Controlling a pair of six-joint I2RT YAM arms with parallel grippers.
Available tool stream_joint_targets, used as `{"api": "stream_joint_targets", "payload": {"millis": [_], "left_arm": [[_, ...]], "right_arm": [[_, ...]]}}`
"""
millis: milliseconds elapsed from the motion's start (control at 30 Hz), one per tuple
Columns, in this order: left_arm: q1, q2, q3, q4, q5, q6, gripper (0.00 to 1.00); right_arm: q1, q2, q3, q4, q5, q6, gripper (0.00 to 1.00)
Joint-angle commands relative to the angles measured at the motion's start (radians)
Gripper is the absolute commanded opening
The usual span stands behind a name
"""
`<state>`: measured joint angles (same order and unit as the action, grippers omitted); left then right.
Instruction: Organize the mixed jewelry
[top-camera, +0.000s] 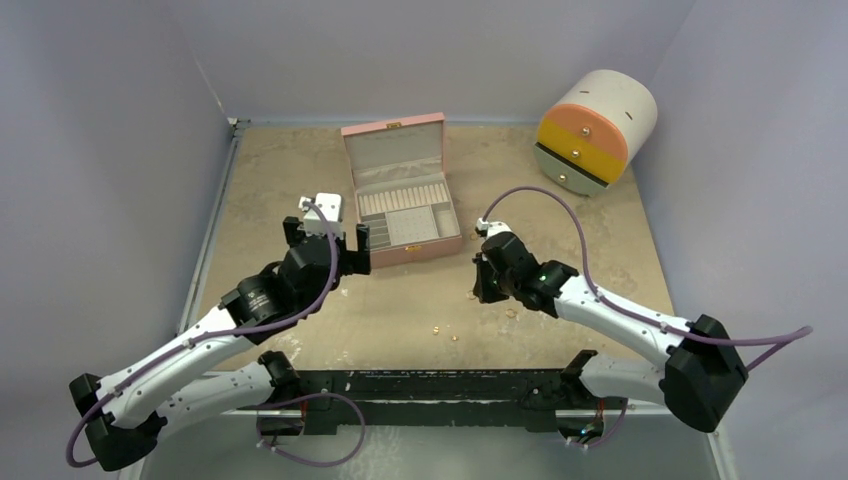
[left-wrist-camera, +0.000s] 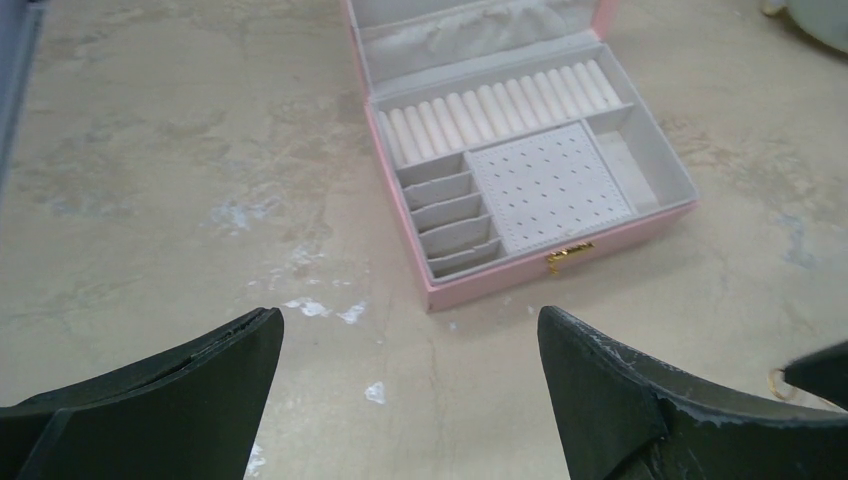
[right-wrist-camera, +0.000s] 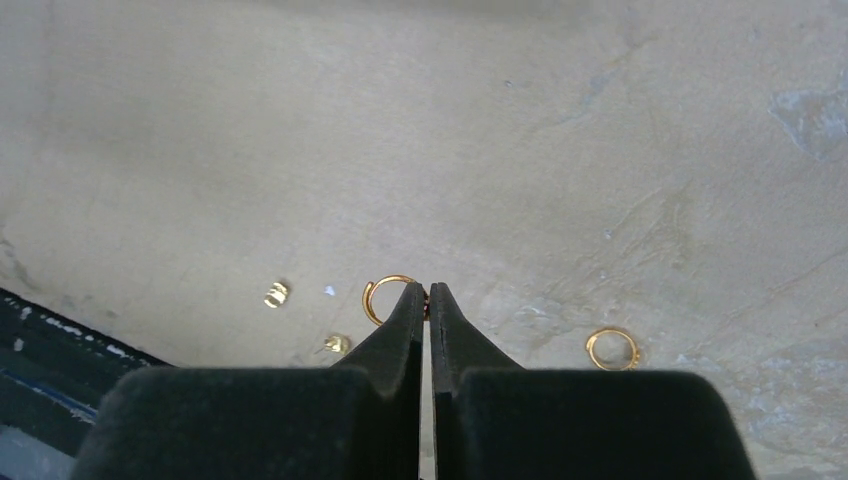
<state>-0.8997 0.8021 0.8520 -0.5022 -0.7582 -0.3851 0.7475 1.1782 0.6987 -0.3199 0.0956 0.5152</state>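
Sorting is barely beginning: the pink box (top-camera: 415, 252) is showing no gold inside. In front of it on the worktop (top-camera: 290, 170), the right end effector (right-wrist-camera: 427, 292), pressed together, is apparently hovering over the thin hoop (right-wrist-camera: 380, 283). A ring (right-wrist-camera: 612, 348) and studs (right-wrist-camera: 277, 293) are lying nearby, and the left end effector (left-wrist-camera: 410, 315) is hanging spread beside the box.

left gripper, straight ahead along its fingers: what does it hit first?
Likely the pink box, at its raised lid, straight ahead of the open left gripper. If it tilts down more than it seems, the table first.
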Motion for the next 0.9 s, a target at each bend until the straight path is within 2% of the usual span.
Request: {"api": "stream_joint_targets", "payload": {"millis": [0,167,300,400,500,567,700,867], "left_arm": [[-0.005,0.006,0.012,0.053,0.178,-0.09,0.99],[-0.005,0.026,-0.005,0.103,0.326,-0.17,0.99],[0.011,0.051,-0.03,0.159,0.41,-0.221,0.95],[0.066,0.082,-0.046,0.212,0.551,-0.263,0.91],[0.183,0.111,-0.079,0.291,0.737,-0.323,0.84],[0.226,0.121,-0.114,0.343,0.834,-0.364,0.83],[0.247,0.142,-0.138,0.421,0.934,-0.421,0.81],[0.289,0.174,-0.185,0.541,1.044,-0.538,0.71]], "right_arm": [[0.04,-0.049,0.056,0.068,0.042,-0.011,0.0],[0.06,-0.085,0.084,0.134,0.024,-0.031,0.0],[0.064,-0.107,0.101,0.17,0.012,-0.053,0.0],[0.065,-0.103,0.127,0.176,0.003,-0.063,0.0],[0.069,-0.091,0.153,0.189,-0.009,-0.069,0.0],[0.073,-0.083,0.167,0.198,-0.01,-0.07,0.0],[0.082,-0.047,0.207,0.204,-0.006,-0.072,0.0],[0.108,0.019,0.283,0.206,-0.009,-0.079,0.0]]}}
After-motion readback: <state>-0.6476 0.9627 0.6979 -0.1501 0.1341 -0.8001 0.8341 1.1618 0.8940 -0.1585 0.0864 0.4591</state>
